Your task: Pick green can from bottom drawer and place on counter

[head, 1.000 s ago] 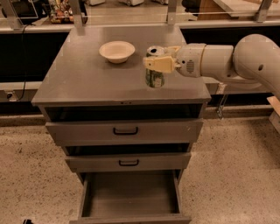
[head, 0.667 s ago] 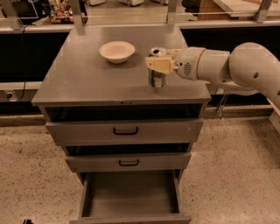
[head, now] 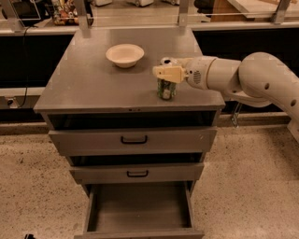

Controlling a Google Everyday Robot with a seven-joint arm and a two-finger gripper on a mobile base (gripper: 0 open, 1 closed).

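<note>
The green can stands upright near the right front of the counter, its base at or just above the surface. My gripper reaches in from the right on a white arm and is open around the can's upper part. A cream finger crosses the can's front, and a silver rim shows just behind it. The bottom drawer is pulled open below and shows a bare grey floor.
A cream-white bowl sits on the counter's back middle, left of the can. Two upper drawers with black handles are slightly ajar. A rail with metal posts runs behind the counter. Speckled floor surrounds the cabinet.
The gripper and the can have come down slightly toward the counter surface; the arm has hardly shifted sideways. The bowl and drawers have not moved.
</note>
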